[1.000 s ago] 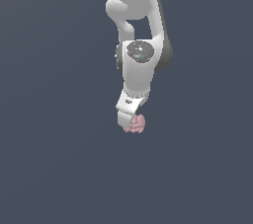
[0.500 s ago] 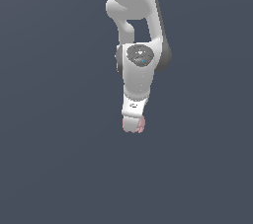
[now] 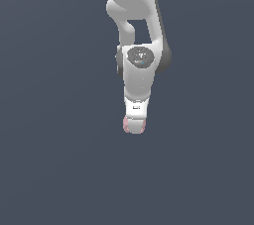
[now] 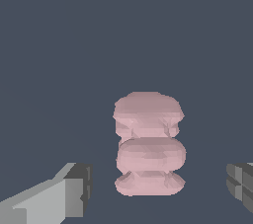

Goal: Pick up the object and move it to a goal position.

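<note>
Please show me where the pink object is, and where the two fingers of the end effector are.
pink object (image 4: 149, 144), wrist view, on its middle lobe.
fingers (image 4: 74, 191), wrist view, on one finger's grey tip.
end effector (image 4: 160, 188), wrist view, midway between both fingertips; open, not touching the object.

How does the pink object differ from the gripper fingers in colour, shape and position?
Colour: the object is pale pink; the fingers are grey and white.
Shape: the object is a lumpy stack of rounded lobes; the fingers are blocky with flat faces.
Position: the object sits in the middle of the gap; the fingers stand apart on either side, not touching it.
Both look matte.
</note>
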### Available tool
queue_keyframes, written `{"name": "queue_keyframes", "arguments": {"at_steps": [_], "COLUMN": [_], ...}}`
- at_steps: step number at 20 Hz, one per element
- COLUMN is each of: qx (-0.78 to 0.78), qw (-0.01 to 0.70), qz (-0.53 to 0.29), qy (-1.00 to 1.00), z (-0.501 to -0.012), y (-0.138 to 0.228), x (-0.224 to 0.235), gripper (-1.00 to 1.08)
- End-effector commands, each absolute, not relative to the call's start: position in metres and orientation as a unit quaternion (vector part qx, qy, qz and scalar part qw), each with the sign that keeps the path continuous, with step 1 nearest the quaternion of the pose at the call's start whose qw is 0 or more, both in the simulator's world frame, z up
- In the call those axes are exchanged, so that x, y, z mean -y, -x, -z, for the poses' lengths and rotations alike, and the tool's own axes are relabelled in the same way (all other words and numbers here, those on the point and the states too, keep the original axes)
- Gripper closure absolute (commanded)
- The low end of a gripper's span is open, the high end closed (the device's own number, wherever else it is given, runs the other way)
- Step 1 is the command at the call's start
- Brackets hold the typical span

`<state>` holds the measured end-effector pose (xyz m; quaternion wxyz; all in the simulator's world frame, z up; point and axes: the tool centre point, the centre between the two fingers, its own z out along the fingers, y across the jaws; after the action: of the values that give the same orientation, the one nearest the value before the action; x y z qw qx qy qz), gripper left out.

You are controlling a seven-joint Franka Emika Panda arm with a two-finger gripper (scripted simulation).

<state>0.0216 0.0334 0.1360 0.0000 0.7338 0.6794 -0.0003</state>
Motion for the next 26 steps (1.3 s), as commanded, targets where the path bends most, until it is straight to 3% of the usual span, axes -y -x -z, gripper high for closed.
{"name": "queue_keyframes", "arguments": {"at_steps": [1, 21, 22, 26], "qx": [-0.685, -0.686, -0.686, -0.686], "qw": [0.0, 0.0, 0.0, 0.0], "qz": [0.0, 0.0, 0.0, 0.0], "qy": [-0.729, -0.728, -0.728, -0.728], "z": [-0.136, -0.085, -0.085, -0.085], "y": [-0.022, -0.022, -0.022, -0.022], "x": [-0.034, -0.034, -0.034, -0.034], "gripper": [-0.92, -0.92, 1.08, 1.08]}}
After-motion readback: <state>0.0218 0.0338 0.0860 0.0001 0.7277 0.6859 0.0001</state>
